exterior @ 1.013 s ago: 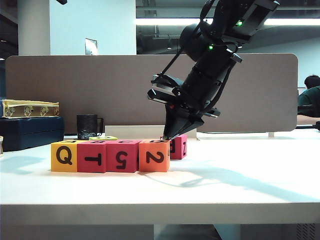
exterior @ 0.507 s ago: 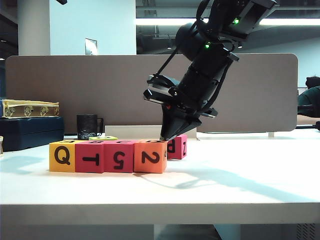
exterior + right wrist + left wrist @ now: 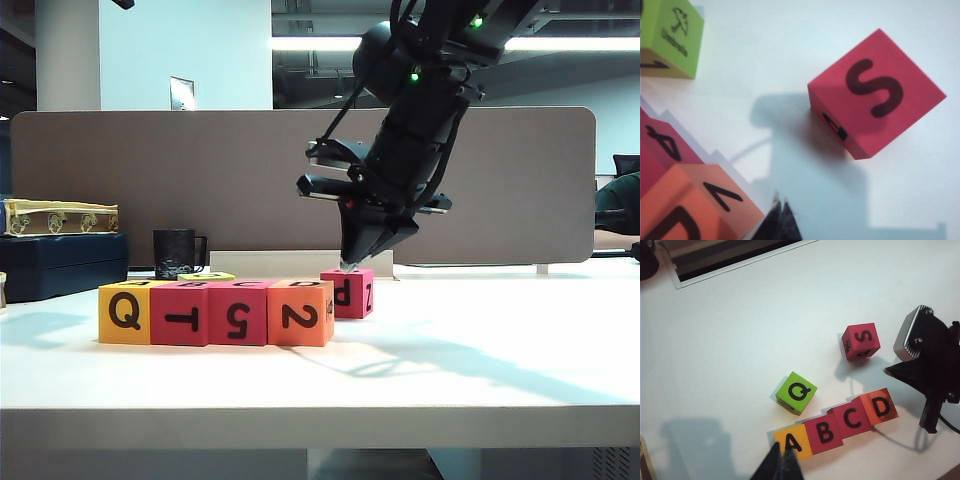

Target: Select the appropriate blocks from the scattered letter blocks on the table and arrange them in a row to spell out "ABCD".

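The right gripper (image 3: pixel 348 266) hangs with its fingertips pinched together on nothing, pointing down just above the loose pink-red cube with P (image 3: pixel 348 293), near the orange end of the row; in its wrist view the closed tips (image 3: pixel 781 220) sit over bare table between the orange cube (image 3: pixel 695 212) and that loose cube, whose top face reads S. A second ago the tips were lower, against the orange cube's far top corner; since then they have lifted and swung off it, and the row has slid slightly left. The left gripper (image 3: pixel 781 466) is closed and empty, high above the table. The four cubes touch in one straight line on the table (image 3: pixel 480 370), showing Q, T, 5, 2 in front and ABCD on top. The lime green cube (image 3: pixel 796 392) lies just behind the row
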### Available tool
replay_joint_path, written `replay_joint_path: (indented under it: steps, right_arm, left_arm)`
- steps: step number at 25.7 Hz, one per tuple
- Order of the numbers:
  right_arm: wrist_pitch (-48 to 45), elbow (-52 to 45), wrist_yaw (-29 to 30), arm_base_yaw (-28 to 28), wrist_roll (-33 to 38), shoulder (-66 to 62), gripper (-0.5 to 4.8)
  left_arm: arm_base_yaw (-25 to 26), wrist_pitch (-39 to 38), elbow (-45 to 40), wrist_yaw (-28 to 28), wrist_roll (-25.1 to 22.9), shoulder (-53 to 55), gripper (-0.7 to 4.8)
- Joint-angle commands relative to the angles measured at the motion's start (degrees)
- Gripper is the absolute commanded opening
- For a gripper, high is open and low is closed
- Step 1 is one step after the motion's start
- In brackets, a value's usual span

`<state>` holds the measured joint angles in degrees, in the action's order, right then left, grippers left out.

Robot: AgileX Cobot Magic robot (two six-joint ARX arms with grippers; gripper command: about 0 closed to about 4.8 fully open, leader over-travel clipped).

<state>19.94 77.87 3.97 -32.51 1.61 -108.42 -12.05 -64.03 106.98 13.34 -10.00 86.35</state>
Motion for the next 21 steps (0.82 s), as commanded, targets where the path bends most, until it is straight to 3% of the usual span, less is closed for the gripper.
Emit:
replay_joint_path:
  steps: [1,14,21]
  right_arm:
    - [1.1,0.2,0.0,0.0,-0.2,0.6,-0.02]
    - [9.9,0.2,3.7,0.0,-0.2,2.1,-0.02]
    - [10.4,0.2,3.8,-0.1,-0.2,10.0,-0.02]
  left_arm:
    - [-0.1,0.9,0.1,0.2,0.1,-0.2,-0.06]
    - [0.0,2.6,-0.4,-0.7,-0.6,-0.1,-0.06]
    - [0.0,7.4,-7.3,-0.4,-0.5,-0.1,-0.06]
